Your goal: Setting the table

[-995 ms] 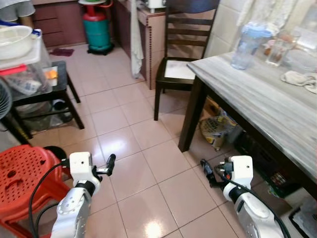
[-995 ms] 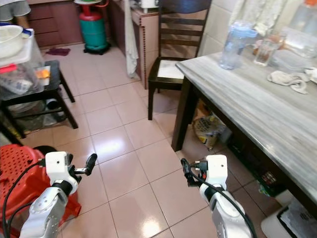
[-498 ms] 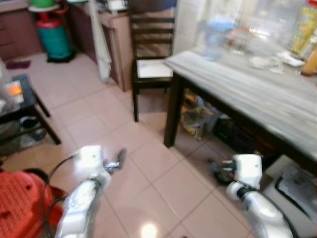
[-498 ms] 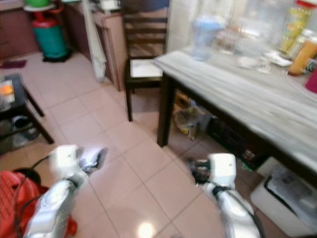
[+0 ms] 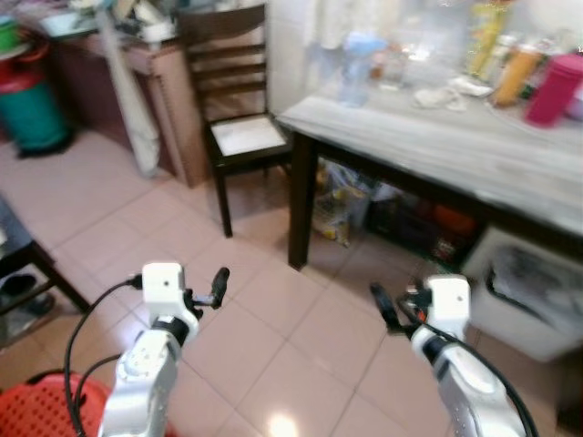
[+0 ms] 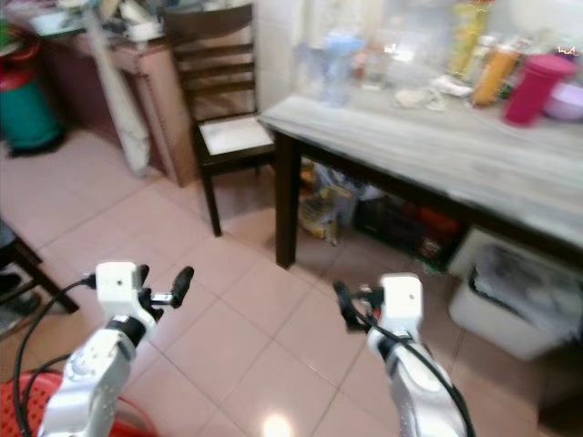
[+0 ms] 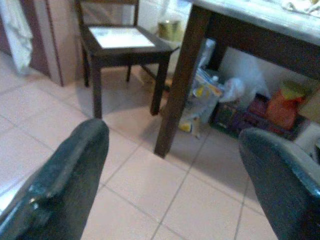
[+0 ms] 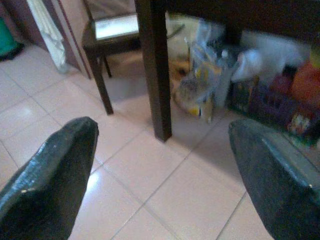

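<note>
A grey wood-topped table (image 5: 455,150) on dark legs stands ahead to the right. Along its far side sit a blue-lidded clear jar (image 5: 358,66), a crumpled cloth (image 5: 437,96), an orange bottle (image 5: 513,73) and a magenta tumbler (image 5: 553,88). A dark wooden chair (image 5: 239,137) is at the table's left end. Both arms are held low over the tiled floor, short of the table. My left gripper (image 5: 217,284) is open and holds nothing, its fingers (image 7: 65,190) wide apart. My right gripper (image 5: 381,305) is open too, with fingers (image 8: 275,180) spread and empty.
Bags and boxes (image 5: 342,205) are packed under the table, with a white bin (image 5: 533,291) at its right. A red plastic stool (image 5: 36,414) sits by my left arm. A green gas cylinder (image 5: 32,109) and a hanging towel (image 5: 127,100) are at the back left.
The camera has swung to the right, so the table and chair sit further left in view and more bottles show. Both grippers keep the same open pose.
</note>
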### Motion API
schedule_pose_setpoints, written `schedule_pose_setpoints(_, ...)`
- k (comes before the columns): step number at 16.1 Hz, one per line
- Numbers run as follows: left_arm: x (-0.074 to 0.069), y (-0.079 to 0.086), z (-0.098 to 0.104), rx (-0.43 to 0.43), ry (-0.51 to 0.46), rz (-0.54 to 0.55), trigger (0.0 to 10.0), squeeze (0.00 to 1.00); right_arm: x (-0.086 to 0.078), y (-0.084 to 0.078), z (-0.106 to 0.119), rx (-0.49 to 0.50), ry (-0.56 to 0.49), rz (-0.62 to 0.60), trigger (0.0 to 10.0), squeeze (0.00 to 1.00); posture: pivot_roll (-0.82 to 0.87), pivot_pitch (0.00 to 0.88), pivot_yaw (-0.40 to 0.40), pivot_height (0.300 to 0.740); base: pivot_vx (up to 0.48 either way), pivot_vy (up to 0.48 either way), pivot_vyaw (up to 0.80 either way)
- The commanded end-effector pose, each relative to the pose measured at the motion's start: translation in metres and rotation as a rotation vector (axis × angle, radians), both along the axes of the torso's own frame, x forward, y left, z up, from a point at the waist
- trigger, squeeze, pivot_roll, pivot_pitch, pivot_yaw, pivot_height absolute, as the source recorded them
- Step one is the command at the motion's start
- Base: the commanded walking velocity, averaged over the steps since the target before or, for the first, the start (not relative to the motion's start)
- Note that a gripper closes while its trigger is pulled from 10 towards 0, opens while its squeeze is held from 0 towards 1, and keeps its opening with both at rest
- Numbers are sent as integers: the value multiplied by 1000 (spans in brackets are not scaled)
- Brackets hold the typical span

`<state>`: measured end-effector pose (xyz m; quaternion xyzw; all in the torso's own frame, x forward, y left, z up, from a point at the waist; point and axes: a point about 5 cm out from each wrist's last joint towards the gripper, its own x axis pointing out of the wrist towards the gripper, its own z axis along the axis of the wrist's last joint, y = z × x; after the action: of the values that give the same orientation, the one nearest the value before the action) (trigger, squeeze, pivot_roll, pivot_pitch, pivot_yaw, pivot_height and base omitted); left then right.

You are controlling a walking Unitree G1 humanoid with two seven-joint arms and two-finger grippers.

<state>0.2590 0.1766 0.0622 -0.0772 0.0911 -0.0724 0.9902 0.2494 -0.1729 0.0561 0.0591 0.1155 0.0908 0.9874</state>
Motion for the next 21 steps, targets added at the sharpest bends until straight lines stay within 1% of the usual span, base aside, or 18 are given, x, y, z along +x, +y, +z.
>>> schedule_pose_setpoints(1,-3,1,0,-3,5,-8,10000,0,2,0,7,-3,-27,10,10000,0,-177,54,21,740,0,0,0)
schedule_pose_setpoints(4,-1,-4,5,-29,-15,-23,10000,0,4,1,8,-2,-34,10,10000,0,-175,50,23,740,0,0,0)
schedule_pose_setpoints(5,0,-5,6,-14,-18,-39,10000,0,4,1,8,-1,-35,9,10000,0,-175,47,25,740,0,0,0)
schedule_pose_setpoints(11,1,-6,6,-14,-4,-52,10000,0,7,1,10,2,-37,-16,10000,0,-174,46,35,740,0,0,0)
schedule_pose_setpoints(20,0,-6,2,-16,26,-70,10000,0,6,3,10,21,-26,-29,10000,0,-181,50,42,740,0,-306,-619)
schedule_pose_setpoints(21,0,-6,1,-15,28,-72,10000,0,5,2,10,23,-27,-31,10000,0,-181,50,41,740,0,-289,0)
